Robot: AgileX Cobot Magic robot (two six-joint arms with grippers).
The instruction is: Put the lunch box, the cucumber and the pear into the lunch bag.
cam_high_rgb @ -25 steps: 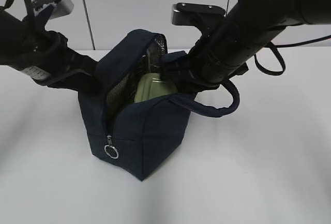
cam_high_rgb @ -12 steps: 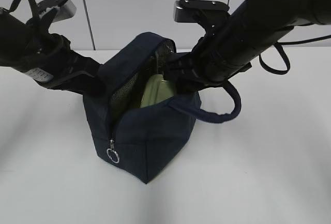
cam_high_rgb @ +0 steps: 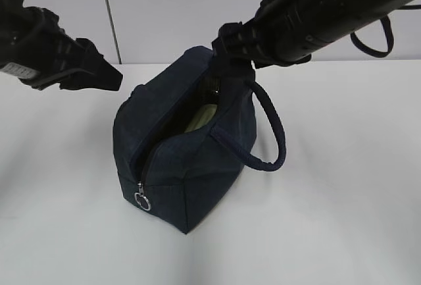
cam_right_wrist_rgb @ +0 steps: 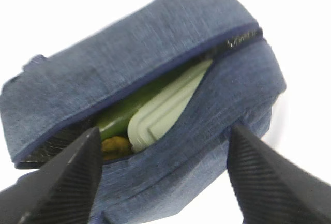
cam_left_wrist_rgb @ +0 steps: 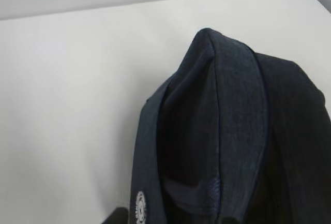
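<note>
Just let go of the lunch bag (cam_high_rgb: 191,166) on both sides. Drew the left gripper (cam_high_rgb: 105,77) back and up to the left of the bag, off the cloth it was pressed against a second ago. Spread its fingers partway, the left wrist view showing the bag's end from close by. Lifted the right gripper (cam_right_wrist_rgb: 164,131) above the bag's far right end and spread it wide, both fingers well apart over the mouth and touching nothing. Left the mouth unsupported, and so slumped to a narrow slit, against the wide gape of a second ago. Let the handle (cam_high_rgb: 273,133) drop in a loop down the bag's right side. Can see all three things inside the bag through the slit: lunch box (cam_right_wrist_rgb: 165,105) on edge with its pale green lid showing, cucumber (cam_right_wrist_rgb: 124,115) just beside it, pear (cam_right_wrist_rgb: 115,146) tucked lower in against both. Looks like packing done, judging by that, with only a retreat from the bag remaining. Shows the zipper ring (cam_high_rgb: 142,200) down at the bag's near corner, so not zipped, though not asked for either.
</note>
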